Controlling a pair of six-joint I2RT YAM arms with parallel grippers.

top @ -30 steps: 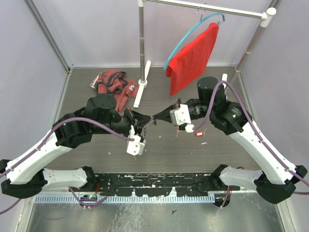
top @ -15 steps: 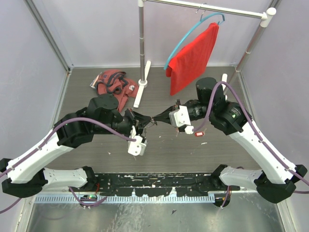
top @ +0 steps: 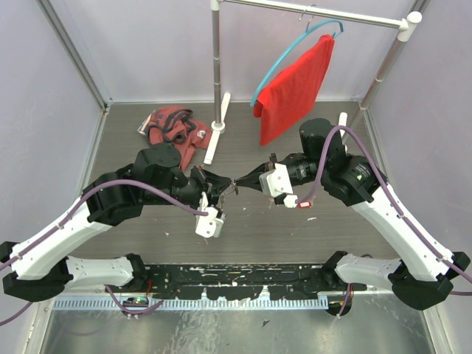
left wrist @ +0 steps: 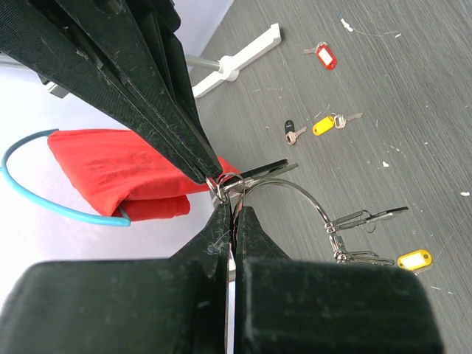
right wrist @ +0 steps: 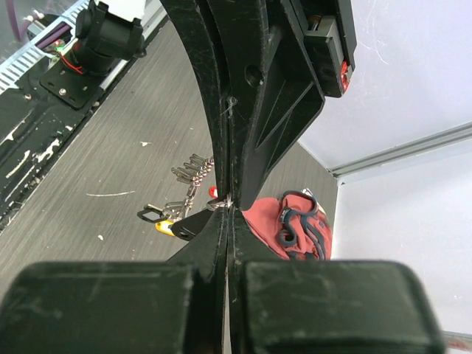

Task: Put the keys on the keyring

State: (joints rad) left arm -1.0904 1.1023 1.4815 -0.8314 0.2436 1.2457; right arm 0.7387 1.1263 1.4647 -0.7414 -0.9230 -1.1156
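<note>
In the top view my left gripper (top: 226, 184) and right gripper (top: 240, 181) meet tip to tip above the table's middle. In the left wrist view my left gripper (left wrist: 234, 210) is shut on the keyring (left wrist: 299, 190), a thin silver wire arc. Keys hang from it. My right gripper (right wrist: 230, 210) is shut on a small silver loop beside a black tag (right wrist: 188, 223), right at the ring. Its fingers (left wrist: 166, 110) reach the ring from the upper left. Loose keys lie on the table with red (left wrist: 325, 56), black (left wrist: 289, 130) and yellow (left wrist: 322, 126) tags.
A garment rack pole (top: 216, 66) stands at the back, with a white base bar (top: 217, 136). A red cloth (top: 295, 85) hangs from a blue hanger. A crumpled red bag (top: 173, 129) lies at the back left. Walls close in on both sides.
My right wrist has rolled slightly and its white camera block has shifted a little right. Both grippers stay shut, tip to tip, at the same spot.
</note>
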